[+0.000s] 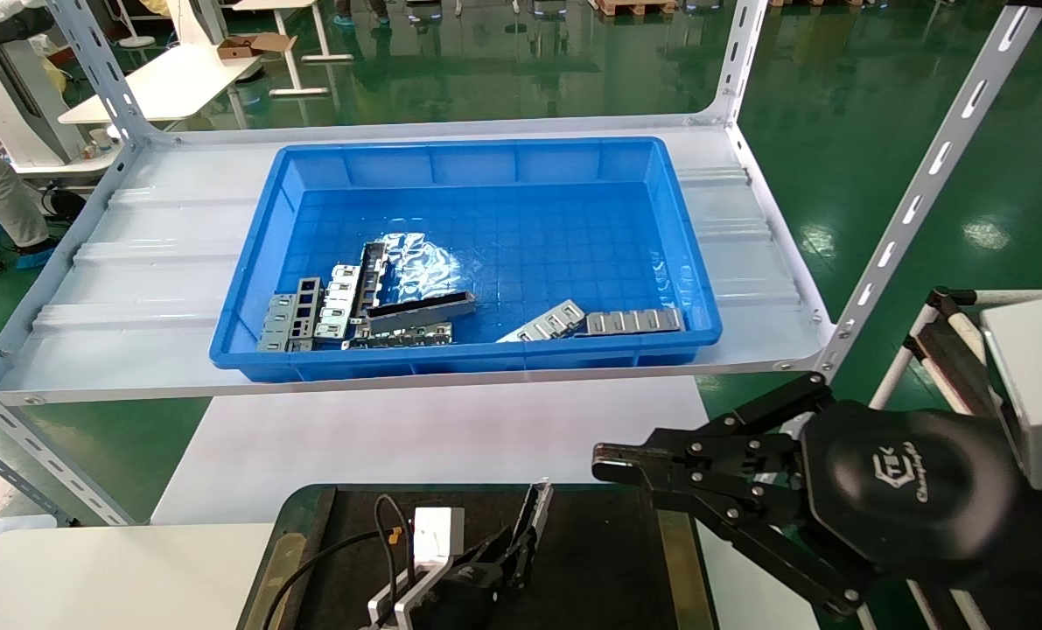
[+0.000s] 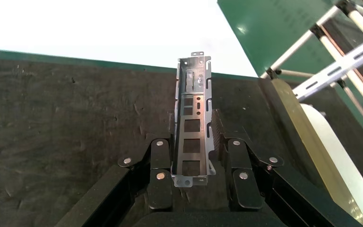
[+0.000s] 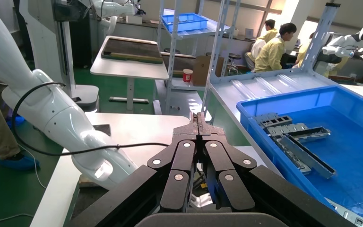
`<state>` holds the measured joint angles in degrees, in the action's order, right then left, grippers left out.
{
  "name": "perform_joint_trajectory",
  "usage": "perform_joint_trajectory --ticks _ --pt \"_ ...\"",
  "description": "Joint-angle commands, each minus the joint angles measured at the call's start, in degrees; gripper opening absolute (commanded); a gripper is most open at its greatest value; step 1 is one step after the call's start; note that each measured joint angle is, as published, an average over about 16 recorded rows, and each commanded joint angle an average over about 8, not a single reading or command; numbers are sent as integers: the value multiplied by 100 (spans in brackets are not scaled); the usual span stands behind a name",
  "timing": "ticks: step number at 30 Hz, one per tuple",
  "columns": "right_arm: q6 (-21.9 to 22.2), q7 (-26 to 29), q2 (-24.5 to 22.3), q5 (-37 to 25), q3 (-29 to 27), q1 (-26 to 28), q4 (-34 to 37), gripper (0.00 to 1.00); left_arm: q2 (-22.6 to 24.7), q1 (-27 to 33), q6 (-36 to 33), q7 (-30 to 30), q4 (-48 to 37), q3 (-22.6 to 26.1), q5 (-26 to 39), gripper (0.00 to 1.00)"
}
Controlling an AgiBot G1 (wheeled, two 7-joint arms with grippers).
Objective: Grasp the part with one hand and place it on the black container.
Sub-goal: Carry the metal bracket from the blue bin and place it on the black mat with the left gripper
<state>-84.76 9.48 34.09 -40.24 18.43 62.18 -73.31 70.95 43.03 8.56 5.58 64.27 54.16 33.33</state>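
Note:
The part (image 2: 199,94), a slim silver channel with square cut-outs, sits lengthwise between the fingers of my left gripper (image 2: 193,137), which is shut on it. In the head view the part (image 1: 534,516) tilts upward just above the black container (image 1: 608,560), near its far edge. The container's matte dark surface (image 2: 52,123) fills the left wrist view under the gripper. My left gripper (image 1: 507,556) is low at the bottom centre. My right gripper (image 1: 612,464) hovers to the right over the container's right side. It is shut with nothing in it, fingertips pressed together (image 3: 198,118).
A blue bin (image 1: 486,166) on the metal shelf behind holds several loose metal parts (image 1: 354,306) along its near side. A slanted shelf post (image 1: 923,192) rises at the right. The white table (image 1: 433,437) lies between shelf and container.

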Motion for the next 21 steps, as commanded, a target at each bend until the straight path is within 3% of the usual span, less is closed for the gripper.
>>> perform_joint_trajectory --ticks 1,11,21 --pt "0 0 0 0 0 0 0 0 138 -3 111 30 -100 -59 -8 0" --pt "1 -1 -1 2 2 1 0 0 571 -127 333 179 -313 -327 130 0" --pt "2 -2 -2 3 4 1 0 0 652 -136 521 469 -329 -235 163 0"
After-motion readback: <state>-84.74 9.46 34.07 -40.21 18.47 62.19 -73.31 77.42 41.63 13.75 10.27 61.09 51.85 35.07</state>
